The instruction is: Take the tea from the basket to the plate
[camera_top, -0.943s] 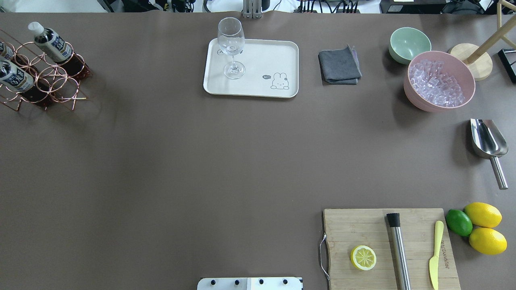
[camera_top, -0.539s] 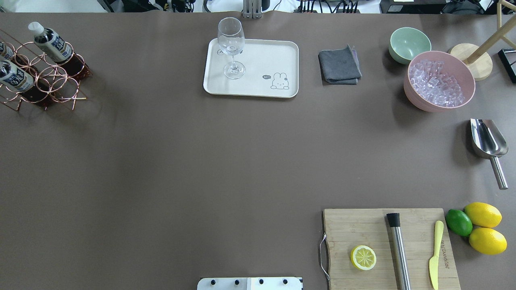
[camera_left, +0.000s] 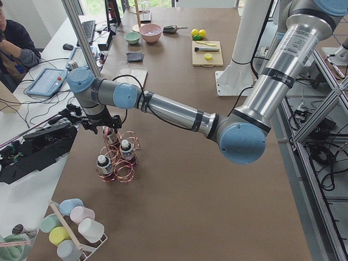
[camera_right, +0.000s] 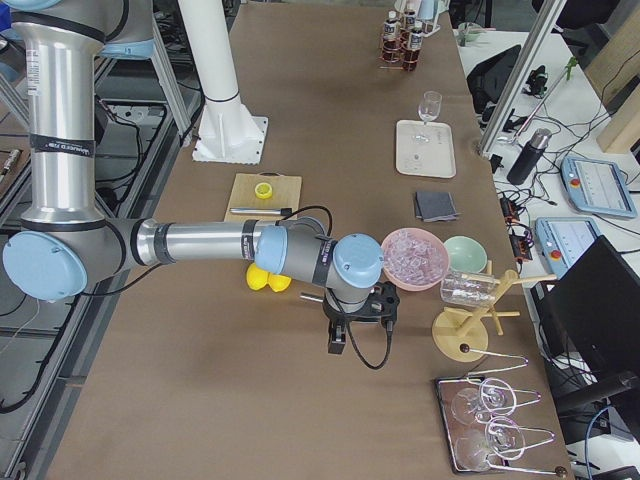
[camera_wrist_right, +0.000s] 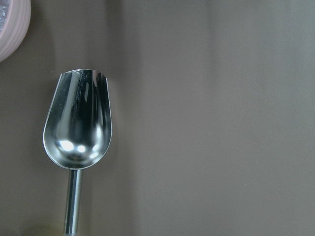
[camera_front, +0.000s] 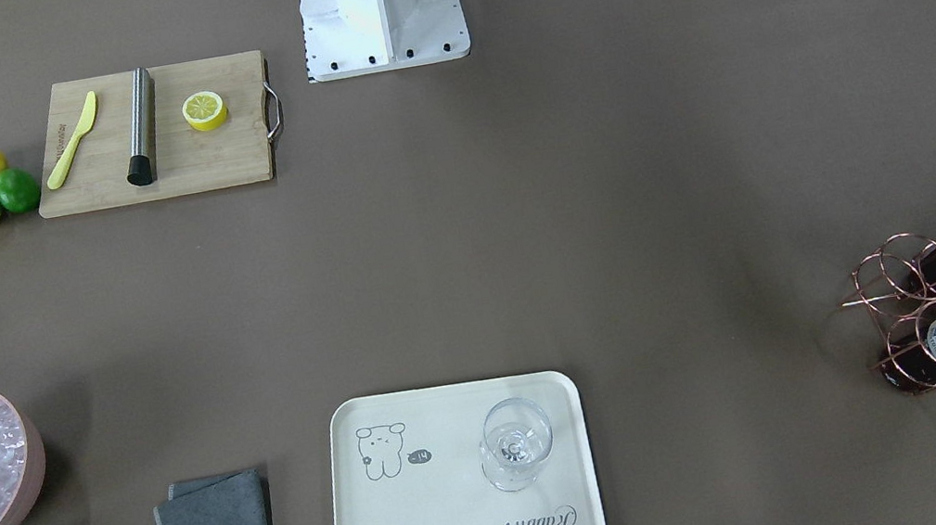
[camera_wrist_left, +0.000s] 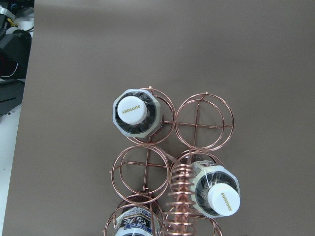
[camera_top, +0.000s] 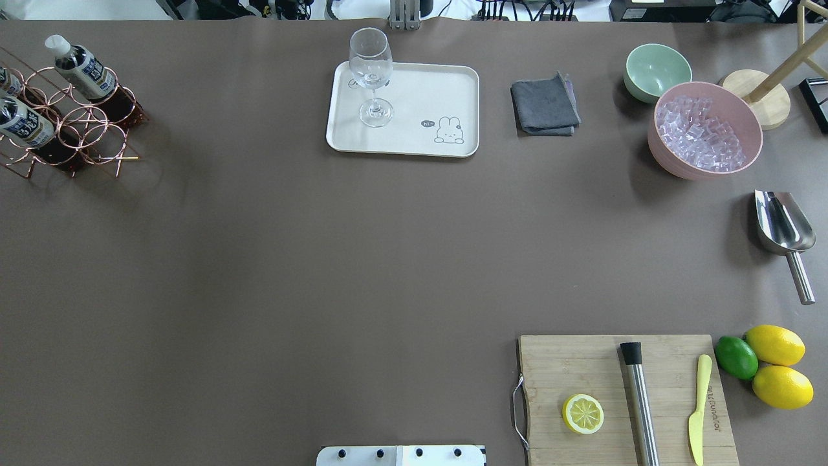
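Observation:
The basket [camera_top: 90, 123] is a copper wire carrier at the table's far left; it also shows in the front view [camera_front: 893, 280]. Three tea bottles stand in it, and the left wrist view looks down on their white caps: one [camera_wrist_left: 137, 112], another [camera_wrist_left: 216, 189], a third [camera_wrist_left: 133, 223] cut by the edge. The cream plate [camera_top: 420, 90] lies at the far middle and carries a wine glass [camera_top: 370, 71]. My left gripper [camera_left: 107, 132] hangs just above the basket; it is open. My right gripper [camera_right: 352, 310] hovers over the metal scoop [camera_wrist_right: 78, 123]; it is open.
A grey cloth [camera_top: 544, 105], a green bowl [camera_top: 656, 70] and a pink bowl of ice [camera_top: 704, 129] sit right of the plate. A cutting board [camera_top: 621, 395] with a lemon half, a muddler and a knife lies near right, with lemons and a lime [camera_top: 736, 357] beside it.

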`<state>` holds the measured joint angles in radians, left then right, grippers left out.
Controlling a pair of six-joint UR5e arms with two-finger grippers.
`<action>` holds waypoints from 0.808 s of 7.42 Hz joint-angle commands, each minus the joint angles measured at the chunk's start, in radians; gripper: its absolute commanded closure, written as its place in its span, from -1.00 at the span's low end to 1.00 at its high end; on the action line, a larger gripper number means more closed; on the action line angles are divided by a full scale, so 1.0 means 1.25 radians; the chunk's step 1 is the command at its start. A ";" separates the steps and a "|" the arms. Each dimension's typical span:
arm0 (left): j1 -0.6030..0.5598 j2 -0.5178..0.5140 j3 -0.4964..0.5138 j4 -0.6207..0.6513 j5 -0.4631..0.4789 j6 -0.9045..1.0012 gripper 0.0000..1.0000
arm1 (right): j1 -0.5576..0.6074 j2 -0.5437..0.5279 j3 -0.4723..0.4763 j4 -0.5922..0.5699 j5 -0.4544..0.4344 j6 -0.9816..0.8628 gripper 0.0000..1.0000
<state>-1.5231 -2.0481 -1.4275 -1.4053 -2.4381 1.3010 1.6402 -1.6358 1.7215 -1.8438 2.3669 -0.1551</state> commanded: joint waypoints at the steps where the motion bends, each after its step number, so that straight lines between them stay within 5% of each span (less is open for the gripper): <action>1: 0.002 0.001 -0.003 0.003 0.000 -0.004 0.83 | -0.004 0.000 0.001 0.000 0.000 0.000 -1.00; 2: 0.004 0.001 -0.002 0.005 0.000 -0.005 1.00 | -0.005 0.000 0.001 0.000 0.000 0.000 -1.00; 6: -0.004 -0.005 -0.046 0.052 -0.004 -0.004 1.00 | -0.006 0.000 0.001 0.000 0.000 0.000 -1.00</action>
<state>-1.5218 -2.0479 -1.4430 -1.3915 -2.4407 1.2962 1.6327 -1.6352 1.7226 -1.8438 2.3669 -0.1549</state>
